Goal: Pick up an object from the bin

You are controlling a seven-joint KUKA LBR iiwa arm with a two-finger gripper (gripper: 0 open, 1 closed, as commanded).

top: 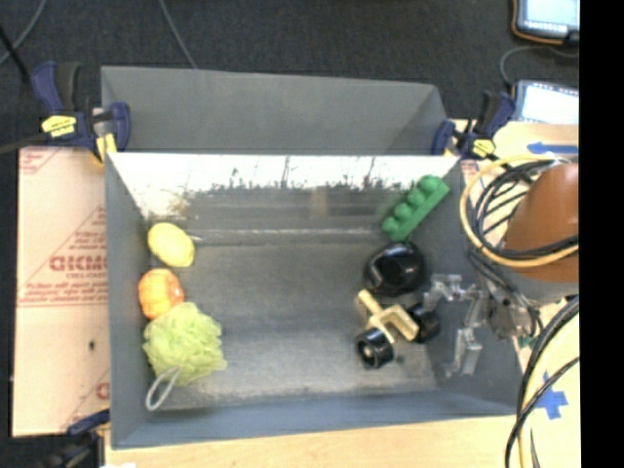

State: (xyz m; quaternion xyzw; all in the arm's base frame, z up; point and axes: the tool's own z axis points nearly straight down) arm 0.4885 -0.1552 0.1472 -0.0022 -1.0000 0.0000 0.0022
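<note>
Gripper (460,322) — beige-and-black toy (388,322) lies just beside it.

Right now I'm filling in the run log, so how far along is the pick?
Done: the claw is at the right wall of the bin, beside a tan-and-black toy and a round black thing. In hand: nothing; its fingers stand apart and empty. Left: closing on one thing and lifting it out. The lemon, orange and green sponge lie at the far left.

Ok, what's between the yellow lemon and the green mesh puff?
In the camera view, a small orange fruit sits between the yellow lemon and the green mesh puff.
</note>
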